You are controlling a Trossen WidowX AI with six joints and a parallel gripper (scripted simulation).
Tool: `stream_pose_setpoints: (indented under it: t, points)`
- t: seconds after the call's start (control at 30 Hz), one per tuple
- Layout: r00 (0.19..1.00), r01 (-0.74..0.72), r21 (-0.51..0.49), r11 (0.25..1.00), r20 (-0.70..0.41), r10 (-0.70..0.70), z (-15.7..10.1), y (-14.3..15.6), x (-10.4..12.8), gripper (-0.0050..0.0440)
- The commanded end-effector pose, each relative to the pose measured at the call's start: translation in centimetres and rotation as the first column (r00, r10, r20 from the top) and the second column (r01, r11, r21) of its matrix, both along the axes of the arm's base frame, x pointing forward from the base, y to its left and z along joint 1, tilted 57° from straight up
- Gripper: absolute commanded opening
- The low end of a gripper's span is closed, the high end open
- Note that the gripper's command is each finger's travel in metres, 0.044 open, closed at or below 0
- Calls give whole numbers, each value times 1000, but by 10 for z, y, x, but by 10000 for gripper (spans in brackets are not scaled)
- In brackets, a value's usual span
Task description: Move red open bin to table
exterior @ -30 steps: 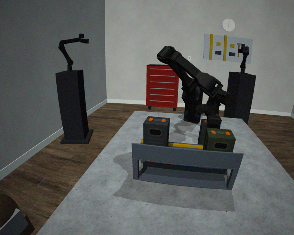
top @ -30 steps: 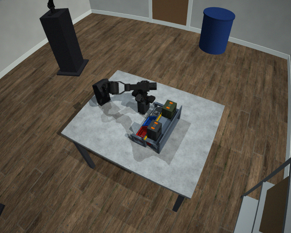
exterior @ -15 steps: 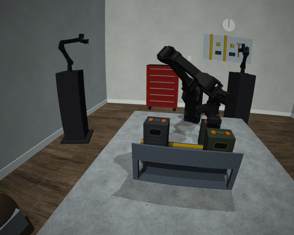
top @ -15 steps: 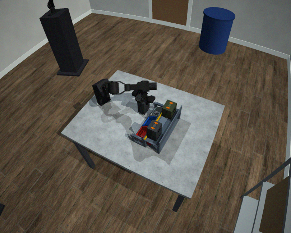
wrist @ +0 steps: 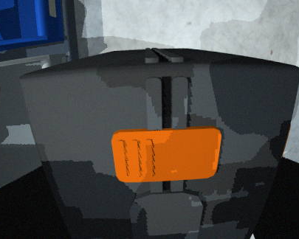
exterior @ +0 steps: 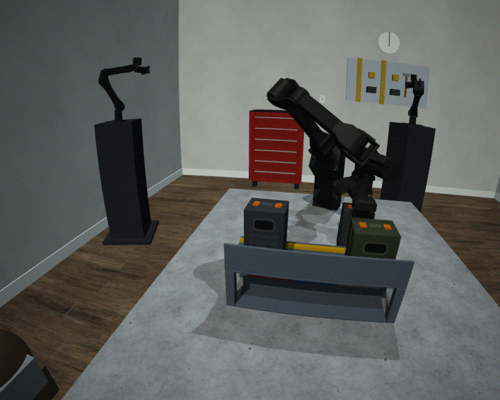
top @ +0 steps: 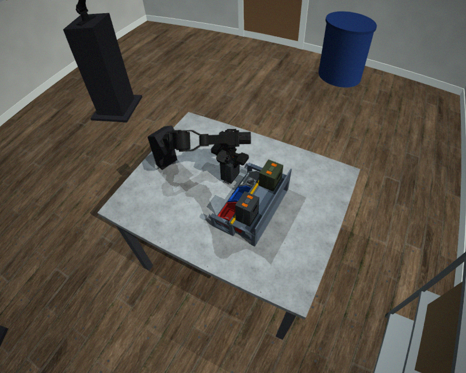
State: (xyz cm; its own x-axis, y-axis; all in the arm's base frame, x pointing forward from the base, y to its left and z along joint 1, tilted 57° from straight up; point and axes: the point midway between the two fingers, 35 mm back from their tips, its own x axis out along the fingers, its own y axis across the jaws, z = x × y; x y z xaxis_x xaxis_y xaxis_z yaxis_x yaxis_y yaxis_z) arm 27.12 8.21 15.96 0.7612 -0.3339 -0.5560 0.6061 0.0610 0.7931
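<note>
The red open bin (top: pixel 226 210) sits at one end of the low grey shelf (top: pixel 274 208) (exterior: pixel 319 267), partly hidden behind a dark grey case (top: pixel 247 209) (exterior: pixel 265 234) with orange latches on the shelf top. Its parts cannot be made out. My gripper (top: pixel 232 159) (exterior: pixel 362 210) is shut on another dark grey case (top: pixel 229 173) (exterior: pixel 344 226) (wrist: pixel 82 111), upright on the bin side of the shelf, near the end away from the red bin. Whether this case touches the table (top: pixel 145 208) (exterior: pixel 155 344) is unclear. The wrist view shows its orange latch close up.
A blue bin (top: pixel 237 194) (wrist: pixel 15 22) sits beside the red one, with a grey bin (top: pixel 248 184) beyond it. A green case (top: pixel 270 175) (exterior: pixel 373 239) stands on the shelf top at that end. A yellow strip (top: pixel 254 187) (exterior: pixel 315 247) runs along the shelf.
</note>
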Motion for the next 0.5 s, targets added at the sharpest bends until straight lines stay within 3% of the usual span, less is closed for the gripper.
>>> stream_pose_setpoints:
  t: [0.0,0.47]
  points:
    - [999,-21,22,1000,25,21,9,5,-2,0]
    - [1000,-10,16,1000,19,9,7,3,-1,0]
